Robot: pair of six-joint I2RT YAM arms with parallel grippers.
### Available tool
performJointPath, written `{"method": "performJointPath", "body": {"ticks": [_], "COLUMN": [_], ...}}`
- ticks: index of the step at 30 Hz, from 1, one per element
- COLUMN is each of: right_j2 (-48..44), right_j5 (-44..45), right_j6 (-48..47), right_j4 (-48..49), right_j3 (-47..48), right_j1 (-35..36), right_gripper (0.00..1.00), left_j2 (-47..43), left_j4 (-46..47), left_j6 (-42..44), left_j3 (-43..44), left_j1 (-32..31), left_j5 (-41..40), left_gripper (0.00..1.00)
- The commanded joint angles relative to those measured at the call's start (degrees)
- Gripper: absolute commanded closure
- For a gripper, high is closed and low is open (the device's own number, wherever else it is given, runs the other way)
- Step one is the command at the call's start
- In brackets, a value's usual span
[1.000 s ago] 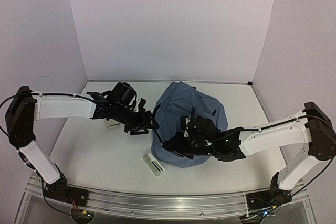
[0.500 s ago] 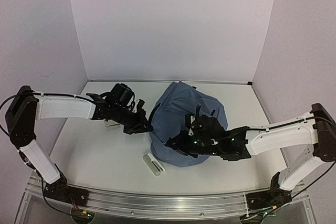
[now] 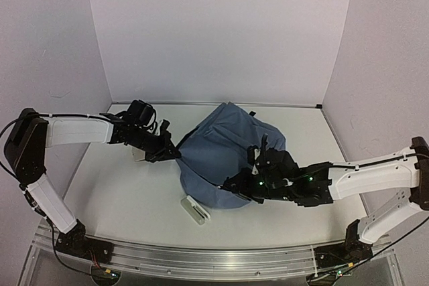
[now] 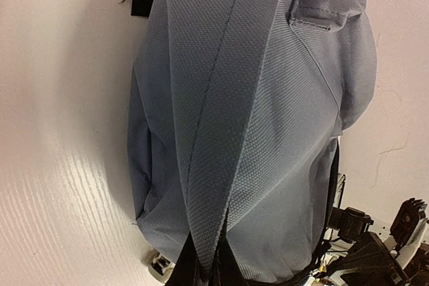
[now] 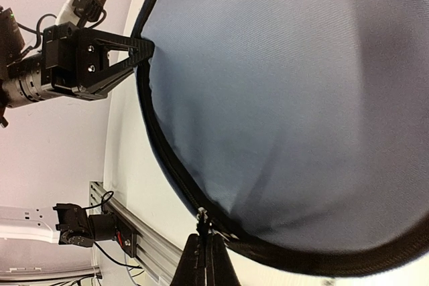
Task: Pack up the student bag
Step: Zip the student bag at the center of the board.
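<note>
The student bag (image 3: 228, 155) lies mid-way across the table (image 3: 114, 185), now stretched leftward. The left pincer (image 3: 175, 155), open a second ago, is clamped on a fold at its left edge. The right pincer (image 3: 231, 183) stays closed on the near zipper rim.

The student bag (image 4: 255, 132) is running past the left wrist view's top edge, its fold covering the tips of the left gripper (image 4: 208, 271). A white object (image 3: 196, 209) beside it is showing too small to identify; a pale item (image 3: 138, 156) is hiding partly under the left arm (image 3: 80, 132)
</note>
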Motion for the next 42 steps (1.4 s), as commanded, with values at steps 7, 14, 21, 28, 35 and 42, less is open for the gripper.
{"method": "performJointPath", "body": {"ticks": [7,14,21,28,35,42], "right_j2": [-3.52,-5.49,-7.35,-5.72,2.64,14.17], "right_j5": [2.71,10.23,11.39,7.87,-7.35,-13.27], "right_j6": [-0.13,-7.70,-16.78,-24.80,-31.46,-35.66], "right_j4": [-2.80,-9.76,-18.21,-17.81,-12.97,-10.86], "right_j3": [-0.16,5.58,10.67,11.86,16.46,23.22], "right_j1": [0.30,0.14,-11.86,-25.82,-38.28,-45.75], "right_gripper": [0.99,0.23,0.10,0.02,0.20,0.16], "left_j2": [2.40,9.41,11.64,1.51,-8.61,-5.49], "left_j4": [-3.05,-3.34,-2.52,-1.14,5.55,8.52], "left_j6": [5.67,9.27,4.85,-3.84,-16.30,-18.96], "left_j3": [6.77,15.37,21.46,8.07,-6.85,-6.18], "left_j1": [4.79,7.26,9.93,3.69,-4.64,-9.31], "left_j5": [-1.56,-2.05,-3.91,-9.70,-12.69,-9.96], "left_gripper": [1.00,0.99,0.45,0.23,0.20,0.22]}}
